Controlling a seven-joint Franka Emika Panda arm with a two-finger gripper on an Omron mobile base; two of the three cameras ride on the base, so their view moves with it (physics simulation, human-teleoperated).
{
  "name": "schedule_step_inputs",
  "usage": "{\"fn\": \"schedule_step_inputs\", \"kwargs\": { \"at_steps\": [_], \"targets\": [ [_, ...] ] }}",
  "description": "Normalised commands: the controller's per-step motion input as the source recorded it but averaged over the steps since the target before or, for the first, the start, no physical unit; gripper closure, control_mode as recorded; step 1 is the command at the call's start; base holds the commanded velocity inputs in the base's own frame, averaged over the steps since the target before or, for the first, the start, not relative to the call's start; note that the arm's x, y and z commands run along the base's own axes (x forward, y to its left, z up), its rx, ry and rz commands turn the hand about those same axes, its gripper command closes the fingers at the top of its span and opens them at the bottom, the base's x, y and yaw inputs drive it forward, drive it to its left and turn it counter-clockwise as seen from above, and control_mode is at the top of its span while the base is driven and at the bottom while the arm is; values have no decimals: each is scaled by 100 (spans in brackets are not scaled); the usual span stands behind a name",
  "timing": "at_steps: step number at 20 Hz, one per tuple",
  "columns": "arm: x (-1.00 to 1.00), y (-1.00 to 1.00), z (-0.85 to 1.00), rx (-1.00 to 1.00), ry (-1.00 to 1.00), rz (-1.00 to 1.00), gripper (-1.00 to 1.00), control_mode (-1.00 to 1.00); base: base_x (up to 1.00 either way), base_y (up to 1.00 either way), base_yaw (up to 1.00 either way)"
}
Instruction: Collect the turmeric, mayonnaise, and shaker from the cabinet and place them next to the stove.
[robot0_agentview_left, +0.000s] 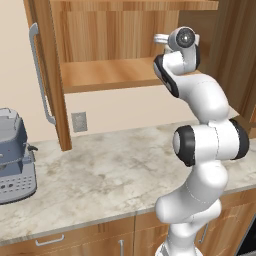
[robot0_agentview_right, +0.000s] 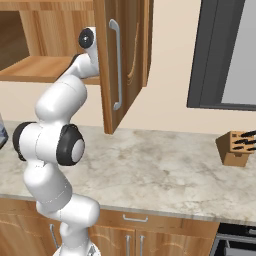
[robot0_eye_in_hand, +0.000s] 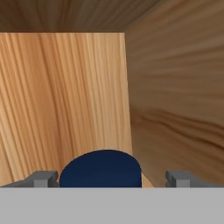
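Three views split the scene between them. The left base view has the arm rising from the lower right to the cabinet (robot0_agentview_left: 115, 70) at the top of the frame, its hand reaching in over the wooden shelf; at the left edge sits a grey coffee machine (robot0_agentview_left: 15, 157), with a wall socket (robot0_agentview_left: 79, 121) on the wall beside the open left door. The right base view shows instead the right door with its long grey handle (robot0_agentview_right: 117, 65) in the upper middle, a dark window frame (robot0_agentview_right: 220, 55) in the upper right, and a knife block (robot0_agentview_right: 237, 147) on the counter (robot0_agentview_right: 165, 170) at the right edge.

The hand view looks into the cabinet's back corner, wood grain all around. The gripper (robot0_eye_in_hand: 111, 179) sits at the bottom of that frame, its two tips spread wide, one at lower left and one at lower right. Between them rises the dark blue lid of the mayonnaise (robot0_eye_in_hand: 100, 168), at bottom centre, nearer the left tip. The jaws are released; the right tip is apart from the lid, while contact at the left tip cannot be told.
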Motion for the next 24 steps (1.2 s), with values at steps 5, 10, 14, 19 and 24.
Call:
{"fn": "schedule_step_inputs", "kwargs": {
  "at_steps": [5, 10, 14, 19, 24],
  "targets": [
    [7, 5, -6, 0, 0, 4, 100, -100, 0, 0, 0],
    [3, 0, -4, 0, 0, 2, 100, -100, 0, 0, 0],
    [0, 0, 0, 0, 0, 0, 100, -100, 0, 0, 0],
    [-4, 0, 0, 0, -1, 0, 100, -100, 0, 0, 0],
    [-44, 9, 0, 0, -6, 0, 100, -100, 0, 0, 0]
  ]
}}
